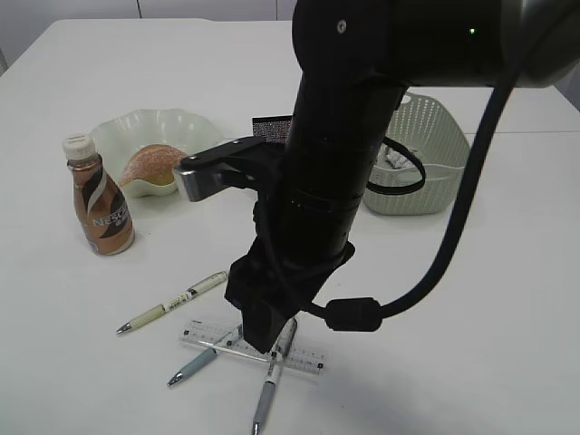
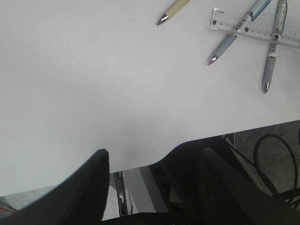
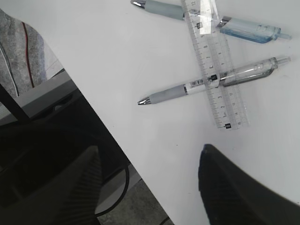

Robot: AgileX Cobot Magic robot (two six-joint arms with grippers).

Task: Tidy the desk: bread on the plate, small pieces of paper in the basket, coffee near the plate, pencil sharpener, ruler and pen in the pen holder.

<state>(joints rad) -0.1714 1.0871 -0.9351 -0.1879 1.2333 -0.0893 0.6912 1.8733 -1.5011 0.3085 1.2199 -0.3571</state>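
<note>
1. Where the right arm comes down over the near edge of the white table (image 1: 507, 299), its black right gripper (image 3: 154, 183) hangs with both fingers spread wide and nothing between them; the clear plastic ruler (image 3: 213, 61) lies just beyond its fingertips, apart from them.
2. Ruler: flat on the table, laid across two pens, a grey-grip clear pen (image 3: 211, 82) and a blue-barrel pen (image 3: 211, 18).
3. Cream-barrel pen (image 1: 172, 304): lies alone, left of the ruler, near it but not touching.
4. Left gripper (image 2: 150, 187): dark fingers apart, empty, at the table's front edge, well apart from the pens.
5. Brown coffee bottle with white cap (image 1: 98, 195): upright, just beside the pale green scalloped plate (image 1: 122, 127).
6. Round bread roll (image 1: 152, 165): on the plate.
7. Pale green perforated basket (image 1: 426, 163): far right, partly hidden behind the arm; contents unclear.
</note>
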